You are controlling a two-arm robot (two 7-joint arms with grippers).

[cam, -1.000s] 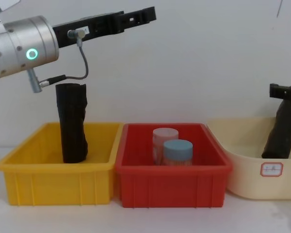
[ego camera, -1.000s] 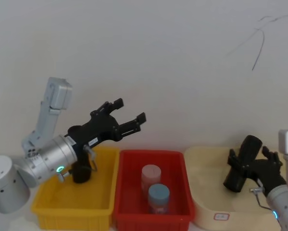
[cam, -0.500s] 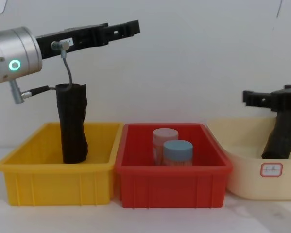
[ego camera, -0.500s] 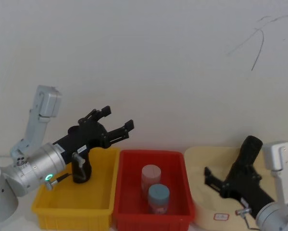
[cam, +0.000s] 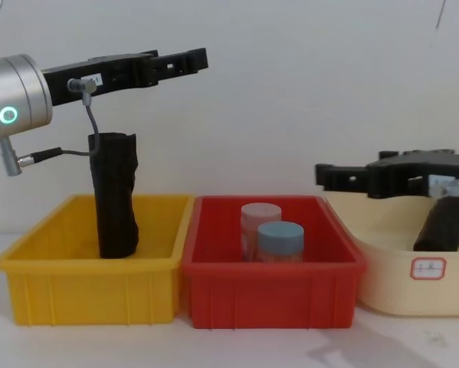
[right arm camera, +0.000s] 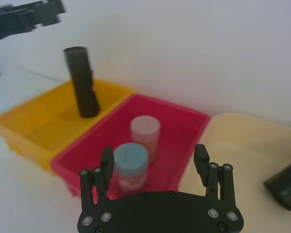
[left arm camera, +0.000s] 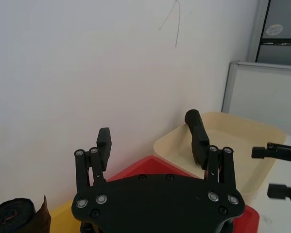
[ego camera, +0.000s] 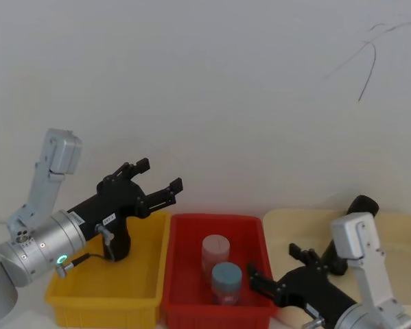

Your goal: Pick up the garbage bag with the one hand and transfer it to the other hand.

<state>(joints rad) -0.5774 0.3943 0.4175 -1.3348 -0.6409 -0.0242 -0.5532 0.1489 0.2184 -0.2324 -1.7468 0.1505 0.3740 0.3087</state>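
From the head view, my left gripper (ego camera: 159, 174) hangs over the back of the yellow bin (ego camera: 102, 291) with its prongs spread and nothing between them. Just below it the bumpy black roll (ego camera: 116, 241) stands in that bin. My right gripper (ego camera: 274, 266) reaches across toward the red bin (ego camera: 191, 241), also spread and empty. Another black cylinder (ego camera: 361, 205) is in the cream tub (ego camera: 401, 233), its top showing beyond my right arm.

In the left wrist view my prongs stand wide apart. Past them the other black cylinder leans upright in the cream tub, and my right gripper's tips show at the edge.

In the right wrist view my prongs are parted, framing the pale pink jar (right arm camera: 145, 130) and the blue-lidded jar (right arm camera: 130, 162) in the red bin. The other black cylinder lies off to the side in the tub, outside my grasp.

From the chest, my left gripper is level, above the bumpy roll. My right gripper is level over the tub, with the other black cylinder tilted beneath its body.
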